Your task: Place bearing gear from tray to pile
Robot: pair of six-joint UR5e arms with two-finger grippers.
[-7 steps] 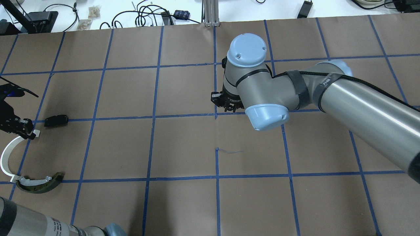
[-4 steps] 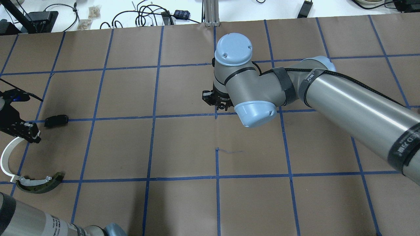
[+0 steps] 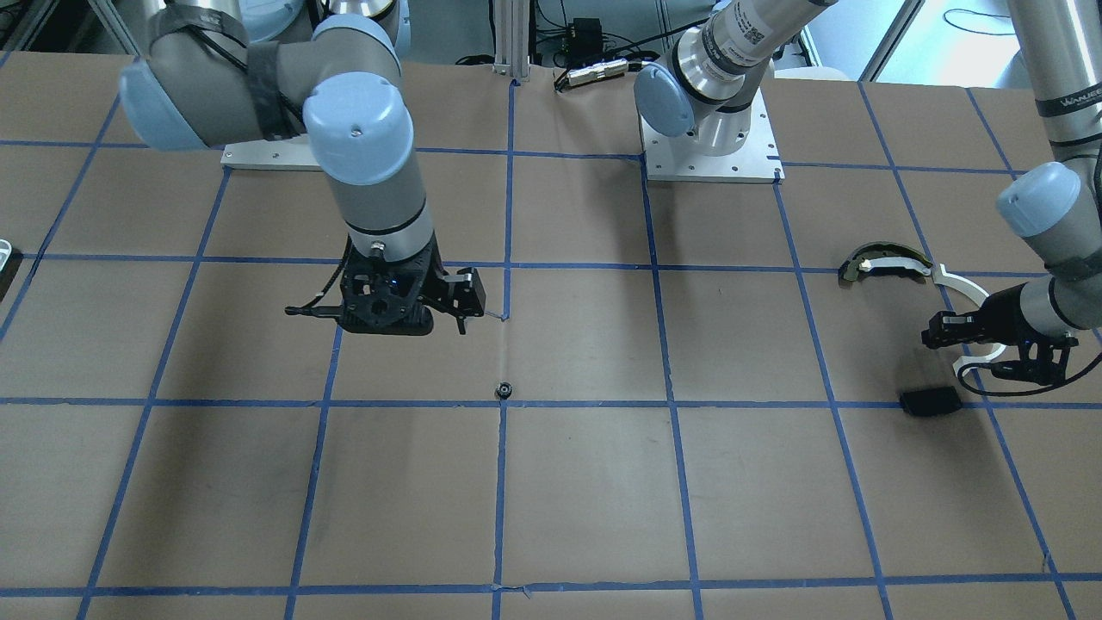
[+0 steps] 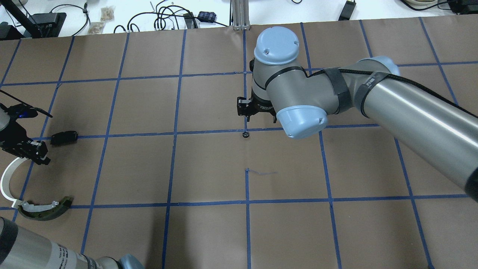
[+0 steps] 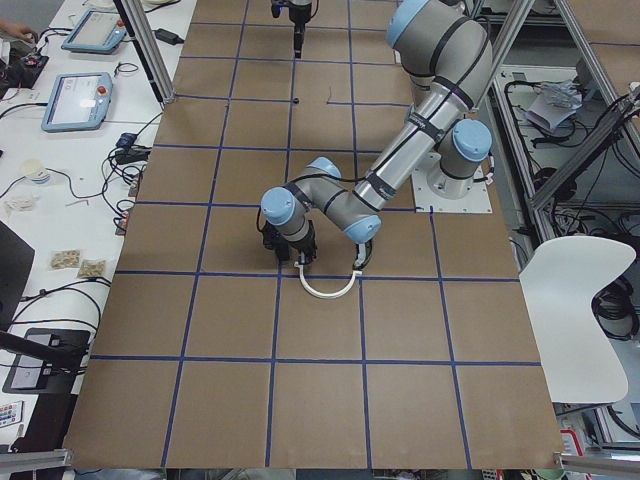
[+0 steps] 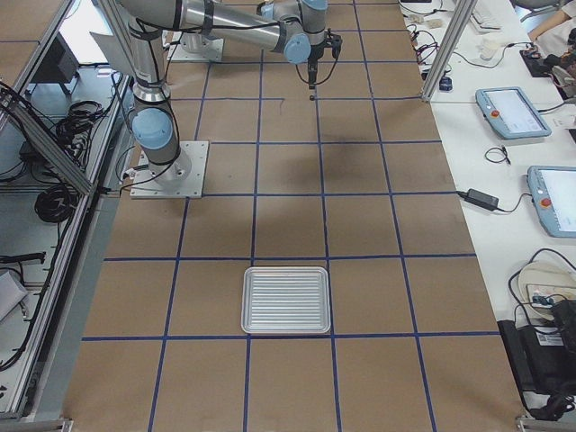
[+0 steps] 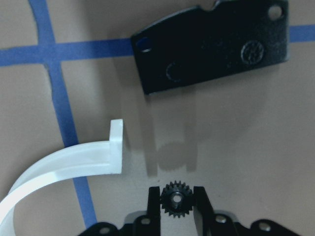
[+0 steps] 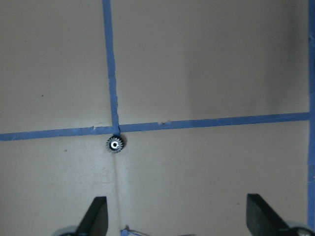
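Observation:
My left gripper [image 7: 176, 202] is shut on a small black bearing gear [image 7: 176, 199] and holds it just above the table. It is between the end of the white plastic arc [image 7: 74, 160] and the flat black plate [image 7: 211, 46]. The pile shows in the overhead view: arc [image 4: 5, 178], olive-and-white piece [image 4: 44, 210], plate [image 4: 64, 137], with my left gripper [image 4: 39, 154] among them. A second small gear [image 4: 245, 134] lies on a tape crossing mid-table. My right gripper [image 8: 178, 219] is open and empty above it. The tray [image 6: 286, 301] lies far off at the robot's right end.
The table is brown paper with a blue tape grid. The right arm's elbow and forearm [image 4: 392, 104] reach across the right half. Cables and small boxes [image 4: 168, 18] lie past the far edge. The arm bases [image 3: 710, 146] stand at the robot's side.
The right gripper swung left, then back right and away; a small gear now shows on the tape crossing where it had been. The left gripper shifted slightly right by the arc's end.

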